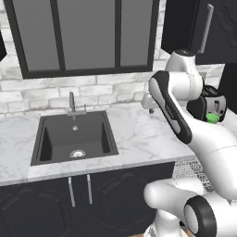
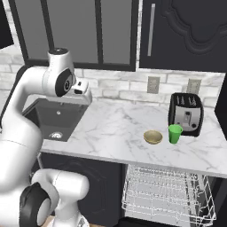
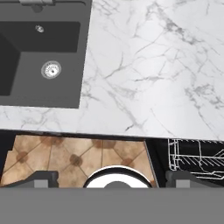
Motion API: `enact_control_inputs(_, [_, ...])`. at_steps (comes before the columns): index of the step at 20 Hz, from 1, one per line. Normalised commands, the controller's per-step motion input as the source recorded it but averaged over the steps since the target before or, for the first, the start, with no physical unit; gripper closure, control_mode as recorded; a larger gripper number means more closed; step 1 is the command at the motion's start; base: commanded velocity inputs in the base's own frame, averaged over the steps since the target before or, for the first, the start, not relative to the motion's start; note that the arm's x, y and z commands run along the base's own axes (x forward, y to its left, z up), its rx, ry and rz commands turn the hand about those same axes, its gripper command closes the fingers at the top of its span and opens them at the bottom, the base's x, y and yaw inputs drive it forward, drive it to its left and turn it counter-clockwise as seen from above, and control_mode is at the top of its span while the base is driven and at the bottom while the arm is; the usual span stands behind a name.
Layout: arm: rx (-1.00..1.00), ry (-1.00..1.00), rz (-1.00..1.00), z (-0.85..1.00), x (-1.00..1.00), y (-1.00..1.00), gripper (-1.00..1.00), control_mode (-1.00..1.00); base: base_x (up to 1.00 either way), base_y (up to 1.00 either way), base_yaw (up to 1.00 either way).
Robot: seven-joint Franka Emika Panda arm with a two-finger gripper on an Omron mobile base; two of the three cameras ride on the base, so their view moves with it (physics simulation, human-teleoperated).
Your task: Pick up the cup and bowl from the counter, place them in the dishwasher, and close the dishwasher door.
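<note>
Small green plastic cup [image 2: 175, 133] stands upright, mouth up, on the long white marble counter w/ grey veins [image 2: 119, 128], near its front edge toward the right end. Shallow tan round bowl [image 2: 153, 137] sits just left of the cup, opening up, close but apart. Both are in front of a black and silver toaster [image 2: 186, 114], which is set back toward the wall; cup is just beside the toaster's front.

Counter's long axis runs left-right along a white brick wall [image 2: 119, 86]. Black rectangular sink basin [image 1: 74, 137] is sunk into its left part, grey faucet [image 1: 72, 102] at the back edge.

Below the counter's right end, white wire dishwasher rack [image 2: 166, 190] is pulled out, wires pointing up; dishwasher door can't be made out.

Two-finger gripper [image 3: 111, 177] hangs above the counter's front edge betw. sink and rack, looking down on marble, brown tiled floor [image 3: 65, 159] and rack corner. Jaws spread wide, holding nothing. White arm [image 1: 176, 111] is bent over the counter middle.

Black cabinets w/ silver bar handles [image 1: 78, 194] below the sink; dark-framed window above.
</note>
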Motion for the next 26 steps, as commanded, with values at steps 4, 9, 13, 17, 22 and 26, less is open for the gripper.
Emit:
enact_control_inputs(4, [0.00,0.00,0.00,-0.17,-0.26,-0.12,-1.00,-1.00,0.00,0.00,0.00])
enact_control_inputs(9, [0.00,0.00,0.00,-0.20,-0.10,-0.20,-1.00,-1.00,0.00,0.00,0.00])
enact_control_inputs(13, [0.00,0.00,0.00,-0.24,0.00,-0.33,-1.00,-1.00,0.00,0.00,0.00])
enact_control_inputs(17, [0.00,0.00,0.00,-0.26,0.00,-0.35,-1.00,-1.00,0.00,0.00,0.00])
enact_control_inputs(22, [0.00,0.00,0.00,-0.26,0.06,-0.33,-1.00,-1.00,0.00,0.00,0.00])
enact_control_inputs(26, [0.00,0.00,0.00,-0.28,0.13,-0.33,-1.00,-1.00,0.00,0.00,0.00])
